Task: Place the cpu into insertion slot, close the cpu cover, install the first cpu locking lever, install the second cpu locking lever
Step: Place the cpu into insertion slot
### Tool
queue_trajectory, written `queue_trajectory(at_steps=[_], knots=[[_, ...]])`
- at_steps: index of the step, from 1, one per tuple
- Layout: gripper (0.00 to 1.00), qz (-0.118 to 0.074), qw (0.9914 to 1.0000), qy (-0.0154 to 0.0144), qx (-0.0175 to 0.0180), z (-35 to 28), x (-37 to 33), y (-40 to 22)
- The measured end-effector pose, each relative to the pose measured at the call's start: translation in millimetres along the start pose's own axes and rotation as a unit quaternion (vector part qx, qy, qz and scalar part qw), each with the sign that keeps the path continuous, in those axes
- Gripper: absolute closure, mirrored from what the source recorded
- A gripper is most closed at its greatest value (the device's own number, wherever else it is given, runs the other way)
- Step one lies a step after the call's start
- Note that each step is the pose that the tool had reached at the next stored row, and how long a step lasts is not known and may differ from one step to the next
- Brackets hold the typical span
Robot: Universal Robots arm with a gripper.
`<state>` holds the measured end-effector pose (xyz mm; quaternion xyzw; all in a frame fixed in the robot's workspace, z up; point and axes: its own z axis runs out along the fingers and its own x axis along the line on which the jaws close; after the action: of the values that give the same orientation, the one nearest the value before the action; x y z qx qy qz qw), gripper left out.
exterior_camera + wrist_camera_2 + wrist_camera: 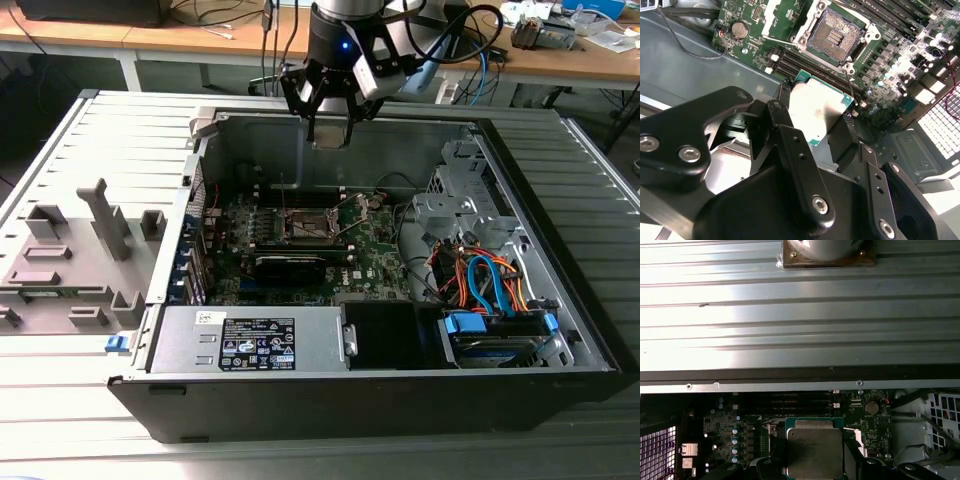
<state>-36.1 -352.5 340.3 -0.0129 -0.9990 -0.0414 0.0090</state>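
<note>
Currently gripper (pixel 817 107) is clamping cpu (pixel 815 117) by opposite edges, hovering clear of insertion slot (pixel 832 37); hazard: slight tilt or offset risking crooked, damaging seating.

The gripper (pixel 818 104) clamps cpu (pixel 815 112) near insertion slot (pixel 834 36).

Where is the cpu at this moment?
In the second wrist view the cpu sits between the jaws of the gripper, held in the air above the motherboard, apart from the open insertion slot.

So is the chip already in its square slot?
No, the gripper holds the cpu clear of the insertion slot, whose dark centre lies bare.
</note>
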Motion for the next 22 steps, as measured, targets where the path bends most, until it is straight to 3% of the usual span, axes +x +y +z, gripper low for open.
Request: queue_trajectory(at_steps=[22], knots=[[0.45,0.000,0.99999,-0.0001,0.0038,6.0,-0.1,-0.5]])
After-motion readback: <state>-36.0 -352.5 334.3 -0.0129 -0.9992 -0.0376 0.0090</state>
